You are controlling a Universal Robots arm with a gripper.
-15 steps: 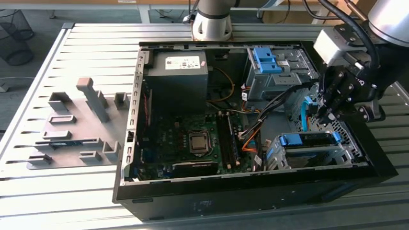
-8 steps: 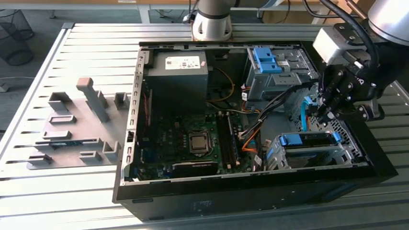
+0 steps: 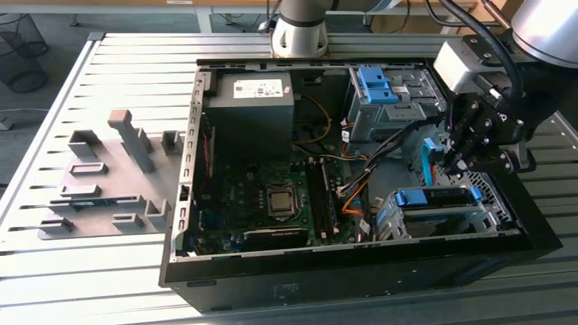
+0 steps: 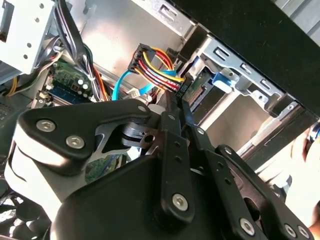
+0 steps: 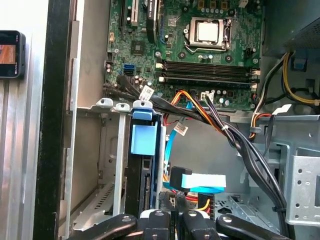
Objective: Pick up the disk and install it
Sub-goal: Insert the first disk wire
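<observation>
A black open-sided computer case (image 3: 361, 288) lies on a slatted grey metal table (image 3: 81, 271), filling the table's middle and the side toward the exterior view's right. The flat disk with bright blue plastic carrier rails (image 3: 435, 197) sits inside a silver metal drive cage (image 3: 492, 220) in the case's near corner on the exterior view's right. In the first wrist view the disk (image 5: 143, 145) stands on edge in the cage slot, its blue tab nearer the picture's top than its dark body.

The black gripper (image 3: 454, 166) hangs just beside that cage, over the gap between it and the cage at the case's far edge. It is not holding the disk. In the second wrist view the gripper (image 4: 176, 102) has its fingers (image 4: 172, 145) drawn narrow, the tips meeting just at a black connector with red, yellow and orange wires (image 4: 162, 75). Whether anything is pinched between them is hard to tell. A light blue flat cable (image 5: 200, 182) curls just beside the gripper.

A large grey box with a white sticker (image 3: 257, 101) fills the case's far corner on the exterior view's left. A blue plastic bracket without a drive (image 3: 378, 84) rests on a second cage at the case's far edge. A grey moulded fixture plate (image 3: 99, 176) lies near the table's edge on the exterior view's left
</observation>
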